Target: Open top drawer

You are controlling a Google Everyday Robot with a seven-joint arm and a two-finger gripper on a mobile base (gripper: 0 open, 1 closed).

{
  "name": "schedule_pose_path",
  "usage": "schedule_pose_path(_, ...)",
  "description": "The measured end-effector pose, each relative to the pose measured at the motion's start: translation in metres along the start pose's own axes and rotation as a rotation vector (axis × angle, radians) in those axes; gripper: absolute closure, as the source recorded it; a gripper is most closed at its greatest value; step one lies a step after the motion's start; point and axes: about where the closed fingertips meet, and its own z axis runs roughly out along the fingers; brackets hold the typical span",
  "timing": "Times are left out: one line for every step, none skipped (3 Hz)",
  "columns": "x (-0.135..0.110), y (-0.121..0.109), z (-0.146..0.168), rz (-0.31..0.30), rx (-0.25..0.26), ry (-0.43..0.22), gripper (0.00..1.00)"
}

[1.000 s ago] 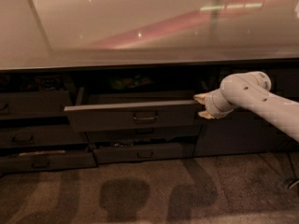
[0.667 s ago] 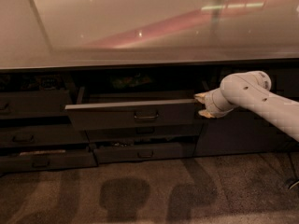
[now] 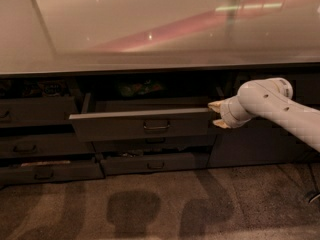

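Note:
The top drawer (image 3: 115, 125) is pulled out from the cabinet under the counter. Its dark grey front carries a small black loop handle (image 3: 156, 126) at centre, and its inside is dark behind the front. My gripper (image 3: 215, 115) is at the right end of the drawer front, level with it, on the end of my white arm (image 3: 270, 104), which comes in from the right. One cream fingertip (image 3: 216, 105) sits at the front's top corner and the other is lower down, so the fingers stand apart, just touching or next to the drawer's right edge.
A wide glossy counter top (image 3: 150, 29) runs above. Narrower drawers (image 3: 150, 163) sit below the open one, some ajar, and more drawers (image 3: 35, 144) stand at the left. A dark cabinet panel (image 3: 250, 146) is below my arm. Carpet floor (image 3: 160, 209) lies in front.

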Motion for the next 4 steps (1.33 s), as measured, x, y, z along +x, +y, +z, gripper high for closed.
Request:
schedule_pose_path(-0.003,0.0082,-0.0024,-0.006,-0.001,-0.008,1.0)
schedule_pose_path(-0.0031,0.0075,-0.0039,-0.006,-0.001,-0.008,1.0)
schedule_pose_path(-0.0032,0.0075,-0.0039,-0.006,-0.001,-0.008,0.82)
schedule_pose_path(-0.0032,0.0075,-0.0039,-0.006,-0.001,-0.008,0.59)
